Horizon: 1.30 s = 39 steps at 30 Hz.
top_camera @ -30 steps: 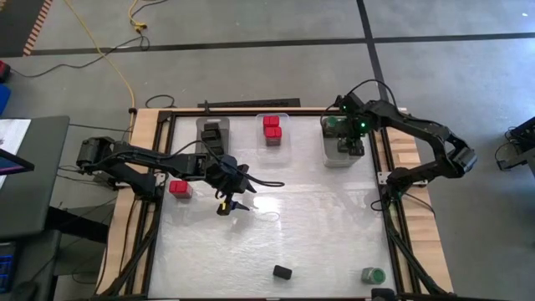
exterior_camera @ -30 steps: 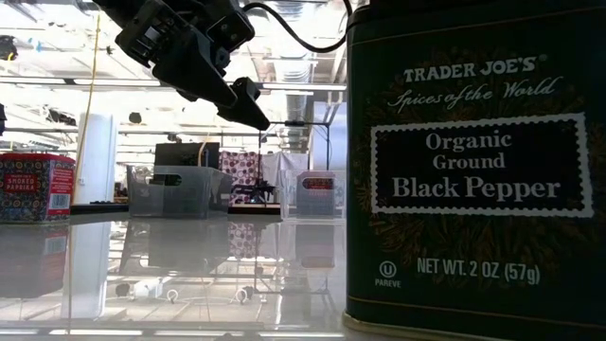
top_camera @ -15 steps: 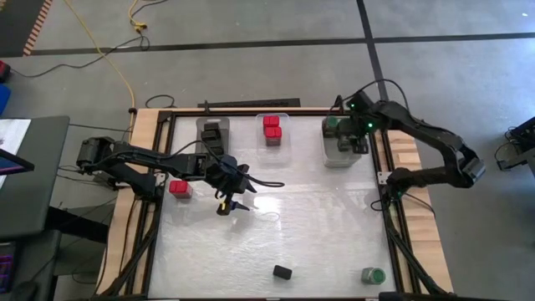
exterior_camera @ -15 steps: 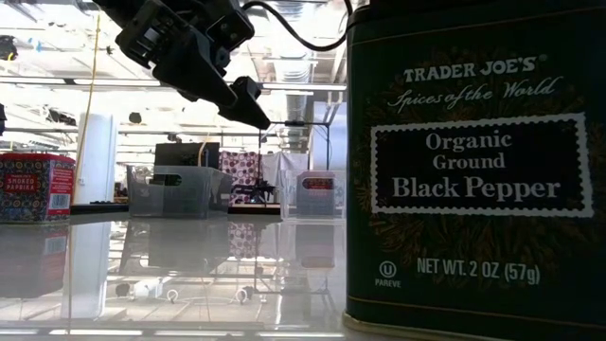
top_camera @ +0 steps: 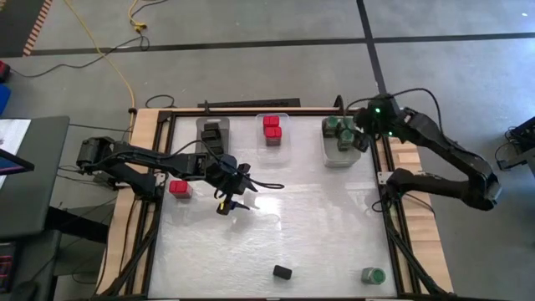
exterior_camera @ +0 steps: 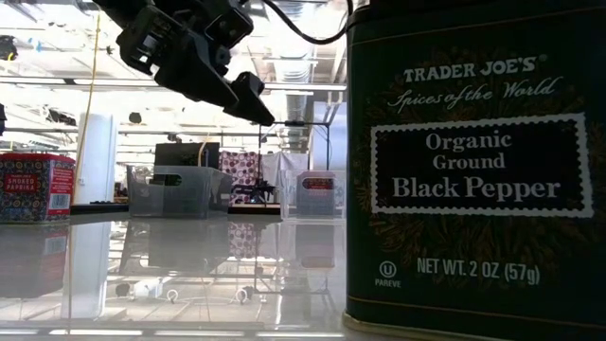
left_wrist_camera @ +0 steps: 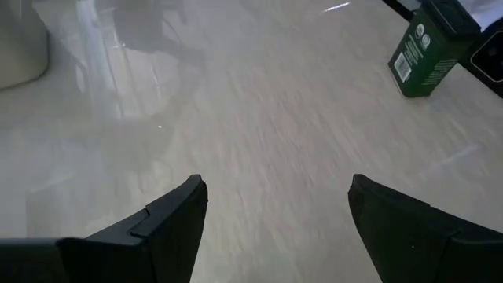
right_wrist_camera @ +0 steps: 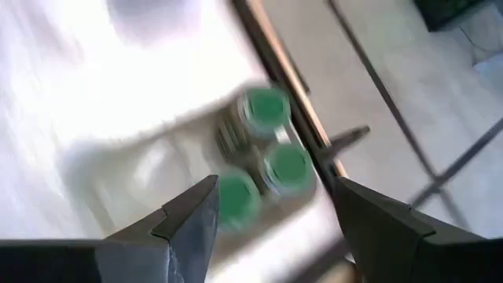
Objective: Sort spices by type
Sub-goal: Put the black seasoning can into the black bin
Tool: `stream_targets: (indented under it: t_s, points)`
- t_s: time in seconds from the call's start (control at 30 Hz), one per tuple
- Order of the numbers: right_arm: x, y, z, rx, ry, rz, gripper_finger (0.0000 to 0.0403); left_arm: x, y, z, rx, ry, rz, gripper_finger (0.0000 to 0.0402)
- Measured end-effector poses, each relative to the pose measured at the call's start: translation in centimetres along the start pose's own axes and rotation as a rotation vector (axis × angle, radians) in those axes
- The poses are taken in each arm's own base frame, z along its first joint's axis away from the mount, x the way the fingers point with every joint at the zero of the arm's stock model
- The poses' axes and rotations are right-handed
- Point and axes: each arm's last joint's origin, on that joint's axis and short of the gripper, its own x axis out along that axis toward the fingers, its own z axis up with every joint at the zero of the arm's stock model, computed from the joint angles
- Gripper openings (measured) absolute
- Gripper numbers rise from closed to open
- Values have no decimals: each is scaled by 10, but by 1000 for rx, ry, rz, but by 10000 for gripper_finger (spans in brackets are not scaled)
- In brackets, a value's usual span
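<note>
A: Where's the left gripper (top_camera: pixel 227 203)?

B: Hanging over bare table (top_camera: pixel 318 234) a little left of centre, fingers spread wide with nothing between them. In its wrist view a dark green tin (left_wrist_camera: pixel 427 41) stands upright on the table, well ahead.

A: And the right gripper (right_wrist_camera: pixel 271 224)?

B: Above the right bin (top_camera: pixel 338 157) at the far edge, about one o'clock from table centre. Its fingers are parted and empty, and three green-lidded jars (right_wrist_camera: pixel 267 161) sit clustered in the bin below them.

A: The other spices?

B: Working outward from the left gripper: a red box (top_camera: pixel 180 189) lies at its nine o'clock near the table's left edge. At eleven o'clock the left bin (top_camera: pixel 203 125) holds black boxes (top_camera: pixel 214 135); at one o'clock the middle bin (top_camera: pixel 284 117) holds red boxes (top_camera: pixel 272 129). Toward five o'clock, a loose black box (top_camera: pixel 282 272) rests near the front edge, and a lone green-lidded jar (top_camera: pixel 372 274) stands further right by the front corner.

A: The low camera?

B: A black pepper tin (exterior_camera: pixel 473 161) fills its right side, upright and very close.
</note>
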Motion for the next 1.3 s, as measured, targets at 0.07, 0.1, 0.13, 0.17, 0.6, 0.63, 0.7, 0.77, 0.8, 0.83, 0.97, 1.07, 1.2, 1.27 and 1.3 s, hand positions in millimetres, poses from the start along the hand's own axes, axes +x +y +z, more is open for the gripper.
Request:
stream_targets:
  t_s: [0.07,0.1,0.13,0.17,0.6,0.63,0.7,0.77,0.8,0.83,0.97,1.07,1.2,1.27,1.3]
  points:
    - [-8,5,5,103,-80,8,276,0,0,1,9,-6,2,297]
    - [-11,8,8,134,-118,19,276,0,0,1,9,-6,2,297]
    - [-14,11,11,149,-153,31,276,0,0,1,8,-6,2,297]
    - [-16,14,14,160,-187,44,276,0,0,1,4,-6,2,297]
    - [-19,67,45,405,-294,341,276,0,0,1,-54,-6,1,297]
    - [-16,73,46,412,-269,359,276,0,0,1,-62,-6,1,297]
    - [-11,86,48,426,-221,394,276,0,0,1,-76,-6,1,297]
    - [-6,99,50,433,-174,424,276,0,0,1,-78,-6,1,297]
    - [-3,106,51,434,-146,438,276,0,0,1,-78,-6,1,297]
    - [-1,113,51,439,-116,449,276,0,0,1,-78,-6,1,297]
    - [5,142,47,445,-5,426,276,0,0,1,-78,-7,1,297]
    - [5,163,40,429,53,394,276,0,0,1,-78,-7,0,297]
    - [-1,189,34,382,56,375,276,0,0,1,-121,-7,0,297]
    - [-4,200,30,370,49,365,276,0,0,1,-167,-7,0,297]
    - [-7,207,27,363,51,367,276,0,0,1,-193,-6,4,297]
